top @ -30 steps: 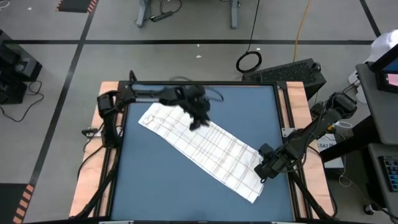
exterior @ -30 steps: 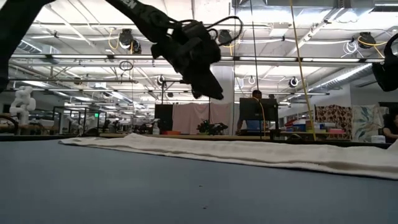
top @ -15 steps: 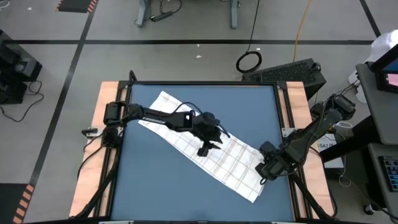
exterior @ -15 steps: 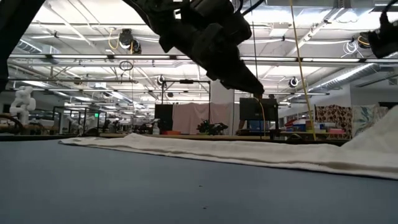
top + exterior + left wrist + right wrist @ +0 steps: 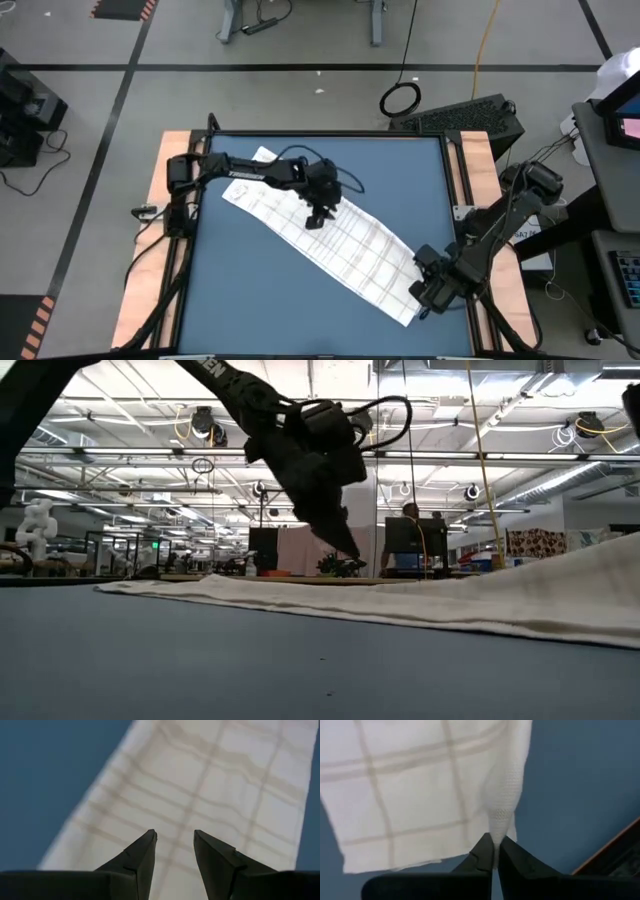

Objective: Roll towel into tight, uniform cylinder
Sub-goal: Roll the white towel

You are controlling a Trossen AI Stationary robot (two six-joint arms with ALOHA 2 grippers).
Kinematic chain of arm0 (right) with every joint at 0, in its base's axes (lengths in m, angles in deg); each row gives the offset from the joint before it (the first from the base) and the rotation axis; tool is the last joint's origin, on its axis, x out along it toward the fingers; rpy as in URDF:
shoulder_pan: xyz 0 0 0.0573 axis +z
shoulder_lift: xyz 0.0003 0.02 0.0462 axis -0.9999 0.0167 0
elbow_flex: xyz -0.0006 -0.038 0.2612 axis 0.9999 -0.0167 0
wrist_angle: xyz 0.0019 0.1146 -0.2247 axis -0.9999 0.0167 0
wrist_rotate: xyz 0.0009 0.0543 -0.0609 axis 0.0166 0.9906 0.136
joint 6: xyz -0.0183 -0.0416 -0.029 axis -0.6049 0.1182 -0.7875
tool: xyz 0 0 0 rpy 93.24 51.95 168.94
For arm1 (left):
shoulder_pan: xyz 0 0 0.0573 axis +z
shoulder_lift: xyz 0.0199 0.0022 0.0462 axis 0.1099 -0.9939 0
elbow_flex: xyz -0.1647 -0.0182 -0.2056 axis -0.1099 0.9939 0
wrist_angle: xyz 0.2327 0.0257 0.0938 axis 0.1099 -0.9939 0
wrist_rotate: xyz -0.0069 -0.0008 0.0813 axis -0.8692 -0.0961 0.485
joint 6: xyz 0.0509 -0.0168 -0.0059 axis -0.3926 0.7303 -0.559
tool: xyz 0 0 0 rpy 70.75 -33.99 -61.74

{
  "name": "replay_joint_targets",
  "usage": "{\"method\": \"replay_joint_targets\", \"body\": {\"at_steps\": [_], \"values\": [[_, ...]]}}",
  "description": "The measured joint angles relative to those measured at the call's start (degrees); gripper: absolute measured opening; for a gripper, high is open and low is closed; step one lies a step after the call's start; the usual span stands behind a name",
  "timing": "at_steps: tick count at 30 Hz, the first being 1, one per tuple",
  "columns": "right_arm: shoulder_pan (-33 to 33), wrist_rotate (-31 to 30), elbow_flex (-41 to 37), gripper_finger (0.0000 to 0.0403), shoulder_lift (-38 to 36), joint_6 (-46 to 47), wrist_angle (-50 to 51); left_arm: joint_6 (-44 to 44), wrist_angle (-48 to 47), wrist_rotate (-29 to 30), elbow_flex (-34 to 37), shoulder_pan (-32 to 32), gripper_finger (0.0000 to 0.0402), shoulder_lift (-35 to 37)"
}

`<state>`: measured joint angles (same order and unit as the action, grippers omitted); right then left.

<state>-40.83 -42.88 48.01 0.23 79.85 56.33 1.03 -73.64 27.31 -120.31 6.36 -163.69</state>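
Observation:
The white towel with thin grey grid lines lies spread in a long strip across the blue table, from the far left to the near right. My left gripper hangs open just above the strip's far-left half; in the left wrist view nothing is between its fingers. My right gripper is at the strip's near-right end, shut on the towel. In the low view that end of the towel rises off the table. My right gripper pinches a narrow raised fold at the towel's edge between its two fingers, close to the near-right corner. The fingers come from above, pointing down. The cloth runs up to them in a ridge, and the rest lies flat on the table.
Wooden rails border the table at left and right. A black case and a cable ring lie on the floor beyond the far edge. Bare blue surface is at the near left and the far right.
My left gripper swung out over the towel's middle, came back toward the far left, and has sunk closer to the cloth. My right gripper has moved toward the near edge and up, and the towel's near-right end has risen with it.

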Motion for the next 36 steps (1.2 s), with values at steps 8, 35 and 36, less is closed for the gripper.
{"method": "replay_joint_targets", "body": {"at_steps": [8, 35, 36], "values": [[1.9, -0.2, 8.9, 0.0006, 5.8, 0.6, 0.7, 3.1, -4.7, 0.7, 1.6, -1.8, 0.0141, 0.0], [4.5, -0.2, 14.1, 0.0006, 11.5, 0.1, -3.1, -14.3, -16.4, 19.3, 5.3, 11.9, 0.0141, 17.3], [4.5, -0.2, 14.1, 0.0006, 11.5, -0.4, -3.1, -15.8, -15.7, 19.9, 5.3, 13.8, 0.0141, 18.4]]}}
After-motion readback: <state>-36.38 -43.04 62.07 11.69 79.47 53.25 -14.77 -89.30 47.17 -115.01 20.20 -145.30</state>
